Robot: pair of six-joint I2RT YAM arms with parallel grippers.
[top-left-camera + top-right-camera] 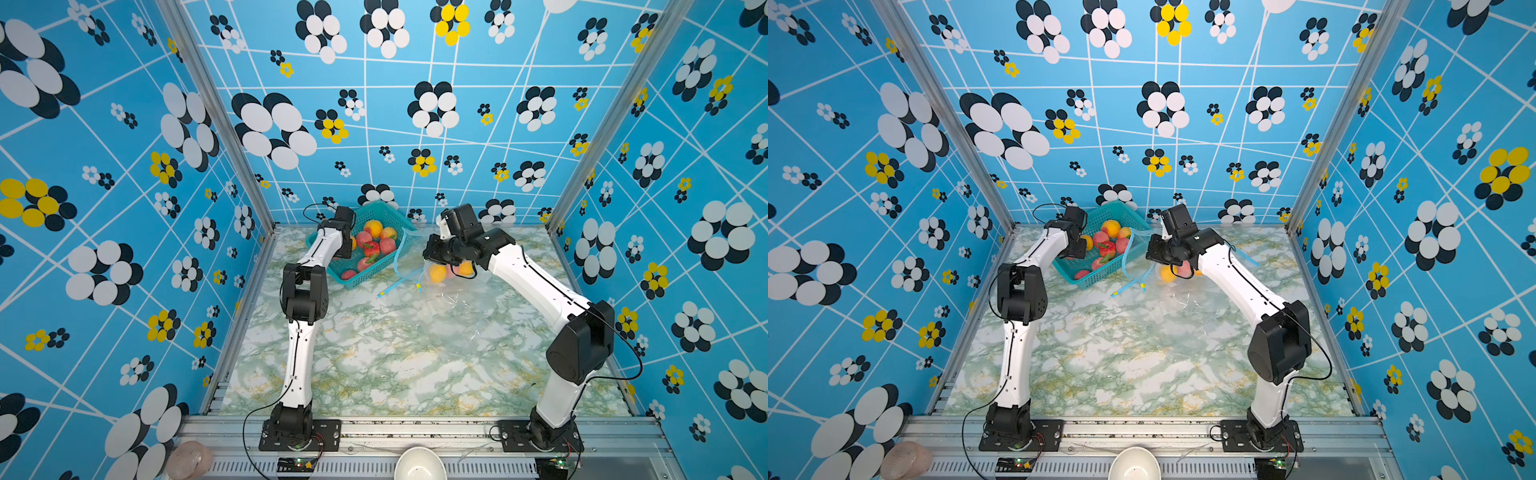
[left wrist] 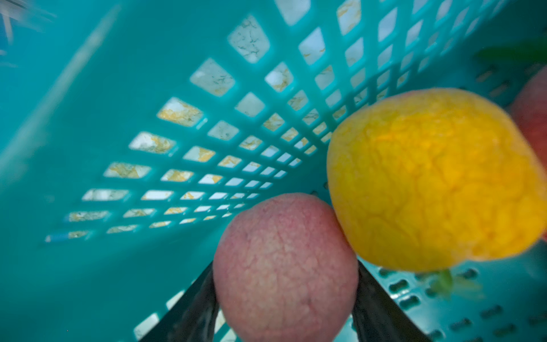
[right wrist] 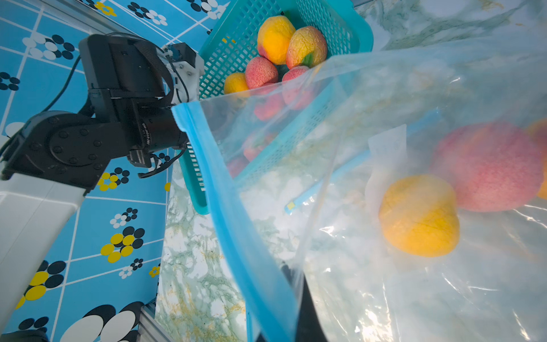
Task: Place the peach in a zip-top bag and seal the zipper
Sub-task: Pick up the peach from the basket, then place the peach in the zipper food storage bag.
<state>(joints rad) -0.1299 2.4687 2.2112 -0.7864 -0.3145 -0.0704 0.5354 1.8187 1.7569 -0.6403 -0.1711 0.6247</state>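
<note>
Pink peach point(image 2: 285, 266) in teal basket point(image 2: 148, 88), between the parted left claw point(image 2: 284, 311) fingers: looks light, soft, fuzzy, best gripped across its middle; right claw pinches zip-top bag point(image 3: 236, 225) rim.

Basket wall point(image 2: 148, 88) and yellow peach point(image 2: 438, 177) crowd the left claw point(image 2: 284, 319).

White arm links point(image 1: 300, 365), black joints point(image 1: 579, 347) (thin black cables alongside).

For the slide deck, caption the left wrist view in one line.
Left pincer straddles a pink peach beside a yellow peach inside the teal mesh basket.
</note>
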